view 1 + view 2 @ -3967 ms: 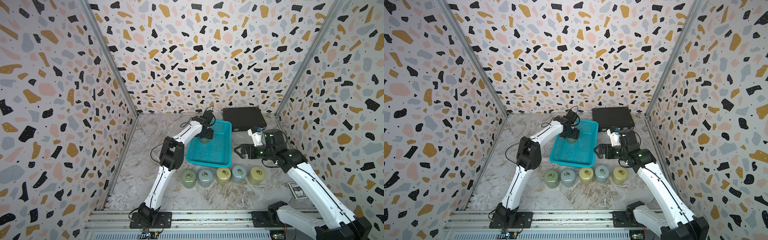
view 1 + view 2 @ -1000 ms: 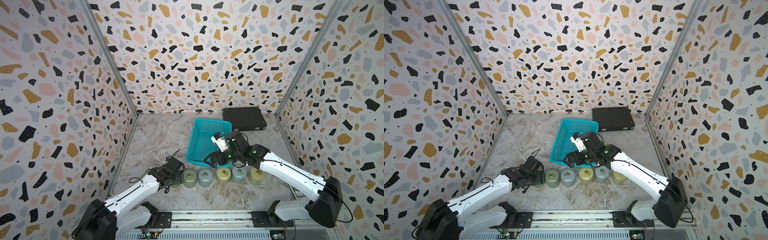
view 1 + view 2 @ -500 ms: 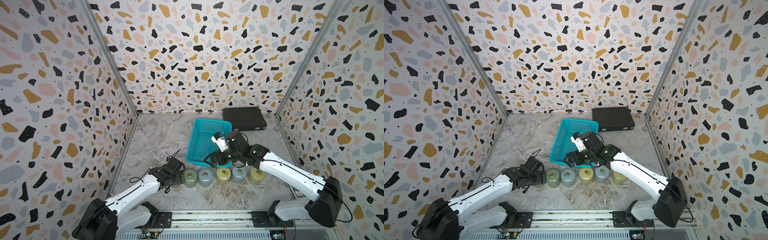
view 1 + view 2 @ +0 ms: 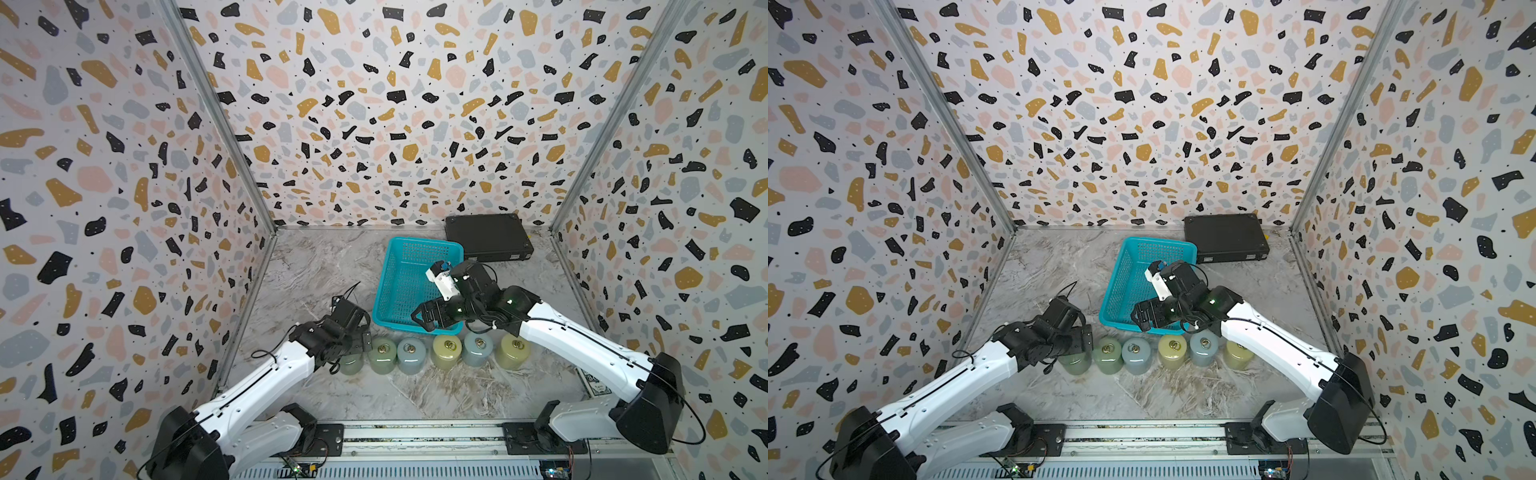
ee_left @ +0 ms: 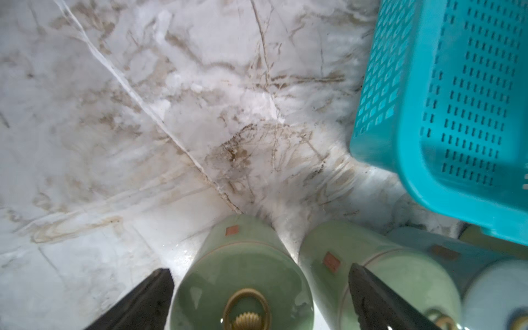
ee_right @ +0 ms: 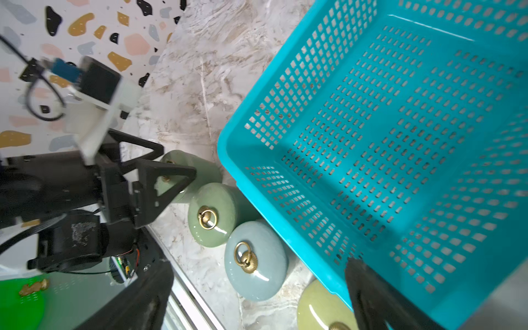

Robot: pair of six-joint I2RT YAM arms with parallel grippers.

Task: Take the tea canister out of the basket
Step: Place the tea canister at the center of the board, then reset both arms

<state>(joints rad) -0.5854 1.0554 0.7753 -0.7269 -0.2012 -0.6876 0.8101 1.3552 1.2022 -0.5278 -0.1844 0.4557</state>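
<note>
Six canisters (image 4: 446,351) lined bench (image 4: 311,270); my left end effector (image 5: 258,283), released, straddled end canister (image 5: 240,257); sloppy retreat risked clipping it, toppling neighbour (image 5: 385,265); right end effector (image 4: 424,321) likewise released

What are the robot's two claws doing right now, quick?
Left gripper: open, fingers either side of the green canister at the row's end, not gripping it.
Right gripper: open, holding nothing, over the basket's near rim.
</note>
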